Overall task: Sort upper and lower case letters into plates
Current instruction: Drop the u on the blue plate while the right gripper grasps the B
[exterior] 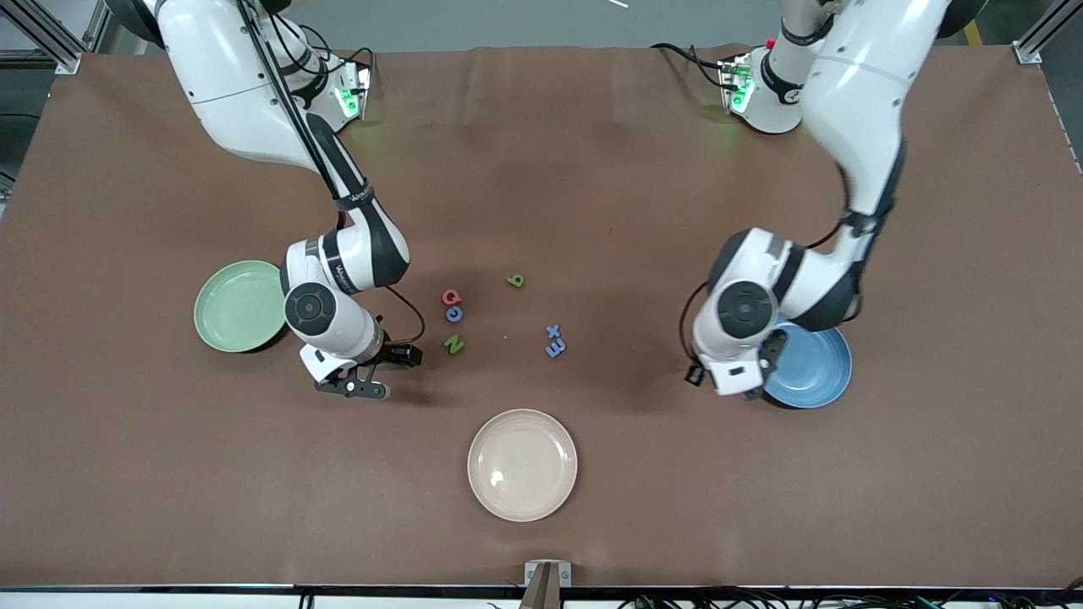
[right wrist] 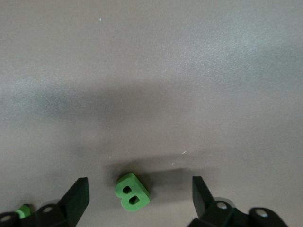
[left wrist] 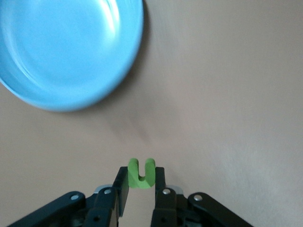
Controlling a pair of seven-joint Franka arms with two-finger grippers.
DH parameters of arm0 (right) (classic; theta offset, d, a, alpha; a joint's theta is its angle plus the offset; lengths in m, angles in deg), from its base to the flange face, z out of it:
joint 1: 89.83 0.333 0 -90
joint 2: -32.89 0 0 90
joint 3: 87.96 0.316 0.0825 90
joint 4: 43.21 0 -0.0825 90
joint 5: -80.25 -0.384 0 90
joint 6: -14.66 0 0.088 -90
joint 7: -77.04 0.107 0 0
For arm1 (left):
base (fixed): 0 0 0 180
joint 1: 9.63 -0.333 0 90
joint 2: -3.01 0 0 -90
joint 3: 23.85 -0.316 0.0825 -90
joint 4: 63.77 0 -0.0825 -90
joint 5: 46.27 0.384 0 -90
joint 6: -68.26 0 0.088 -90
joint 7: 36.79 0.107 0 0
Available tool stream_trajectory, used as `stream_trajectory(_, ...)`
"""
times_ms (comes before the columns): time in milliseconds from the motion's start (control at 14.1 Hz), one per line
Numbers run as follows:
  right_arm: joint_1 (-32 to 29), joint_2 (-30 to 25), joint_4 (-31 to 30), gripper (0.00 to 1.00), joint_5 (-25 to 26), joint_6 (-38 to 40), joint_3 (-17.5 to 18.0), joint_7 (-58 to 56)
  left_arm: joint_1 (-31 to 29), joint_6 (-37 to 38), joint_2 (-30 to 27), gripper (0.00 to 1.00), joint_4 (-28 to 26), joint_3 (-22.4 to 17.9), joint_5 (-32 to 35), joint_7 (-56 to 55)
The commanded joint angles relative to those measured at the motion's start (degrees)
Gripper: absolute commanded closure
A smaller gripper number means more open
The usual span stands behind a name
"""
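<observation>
A cream-beige plate (exterior: 522, 464) sits on the brown table cover (exterior: 643, 211), nearest the front camera.

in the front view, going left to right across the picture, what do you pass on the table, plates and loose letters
green plate → red Q → green d → cream plate → blue x → blue plate

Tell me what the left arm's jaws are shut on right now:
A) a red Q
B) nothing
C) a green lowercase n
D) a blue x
C: the left wrist view shows the left gripper clamped on a green lowercase n, beside the blue plate.
</observation>
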State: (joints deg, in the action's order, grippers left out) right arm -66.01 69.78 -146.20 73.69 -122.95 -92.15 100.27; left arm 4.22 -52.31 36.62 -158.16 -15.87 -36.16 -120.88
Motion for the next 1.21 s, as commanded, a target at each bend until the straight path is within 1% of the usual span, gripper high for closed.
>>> stream_trajectory(0, 0.1, 1.1, 1.0, 0.17, -1.4, -0.3, 0.2, 0.4, -3.9, 3.9, -3.2, 1.00, -1.8, 0.7, 1.0, 7.1)
stream_trajectory(142, 0.3, 1.2, 1.0, 0.27, -1.4, -0.2, 0.2, 0.4, -8.2, 3.9, -3.2, 1.00, -3.3, 0.7, 1.1, 12.9)
stream_trajectory(356, 0.4, 1.3, 1.0, 0.38, -1.4, -0.3, 0.2, 0.4, -13.0, 3.8, -2.6, 0.99, -5.4, 0.8, 1.1, 19.5)
stream_trajectory(569, 0.8, 1.4, 1.0, 0.45, -1.4, -0.6, 0.2, 0.4, -15.9, 1.6, -1.4, 0.97, -6.9, 0.7, 1.1, 23.3)
stream_trajectory(711, 0.8, 1.6, 1.1, 0.47, -1.5, -0.7, 0.2, 0.4, -17.4, -1.3, -0.6, 0.96, -8.0, 0.6, 1.1, 25.0)
stream_trajectory(782, 0.8, 1.9, 1.1, 0.49, -1.5, -0.7, 0.2, 0.4, -18.0, -2.8, -0.1, 0.92, -8.7, 0.5, 1.1, 25.9)
stream_trajectory(853, 0.8, 1.9, 1.2, 0.51, -1.5, -0.7, 0.2, 0.4, -18.7, -4.6, 0.4, 0.83, -9.1, 0.5, 1.5, 26.6)
stream_trajectory(925, 0.8, 1.9, 1.2, 0.54, -1.5, -0.7, 0.2, 0.4, -19.0, -5.7, 0.5, 0.73, -9.6, 0.5, 3.6, 27.5)
stream_trajectory(996, 0.8, 1.9, 1.1, 0.56, -1.5, -0.7, 0.2, 0.4, -19.3, -5.7, 0.8, 0.56, -9.6, 0.5, 5.3, 27.7)
stream_trajectory(1067, 0.8, 1.9, 1.1, 0.59, -1.5, -0.7, 0.2, 0.4, -20.1, -5.7, 0.8, 0.37, -9.5, 0.6, 5.5, 27.7)
stream_trajectory(1138, 0.8, 1.9, 1.1, 0.62, -1.5, -0.6, 0.2, 0.4, -20.0, -5.7, 0.3, 0.03, -9.6, 0.7, 5.5, 27.6)
